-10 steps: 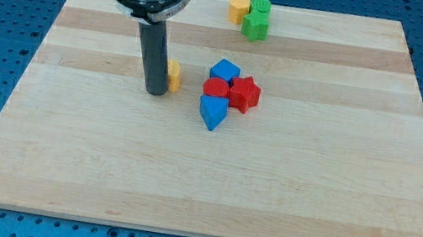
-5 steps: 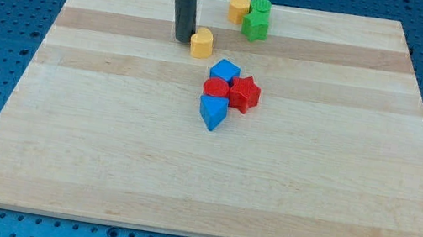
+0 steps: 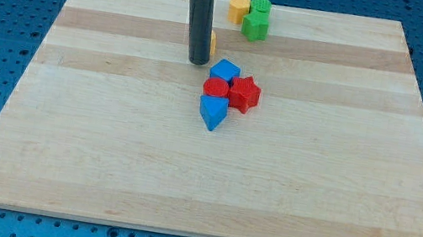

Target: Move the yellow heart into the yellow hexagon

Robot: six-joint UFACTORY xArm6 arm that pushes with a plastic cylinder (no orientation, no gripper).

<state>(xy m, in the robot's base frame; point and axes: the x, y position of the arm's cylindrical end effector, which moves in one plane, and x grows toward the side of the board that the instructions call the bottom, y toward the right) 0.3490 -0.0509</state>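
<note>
My tip (image 3: 197, 61) rests on the board in the upper middle of the view. The yellow heart (image 3: 212, 43) is almost fully hidden behind the rod; only a thin yellow sliver shows at the rod's right edge. The yellow hexagon (image 3: 238, 8) sits near the view's top, up and to the right of the tip, touching the green blocks. The tip stands below and left of the heart's visible edge.
A green round block (image 3: 261, 7) and a green star (image 3: 255, 27) sit right of the hexagon. A cluster lies just below and right of the tip: a blue block (image 3: 224, 72), a red round block (image 3: 215, 88), a red star (image 3: 243, 93), a blue triangle (image 3: 212, 113).
The rod moved up the view with the heart, from mid-board to the upper middle, then came right and down in front of the heart. The heart is now mostly hidden.
</note>
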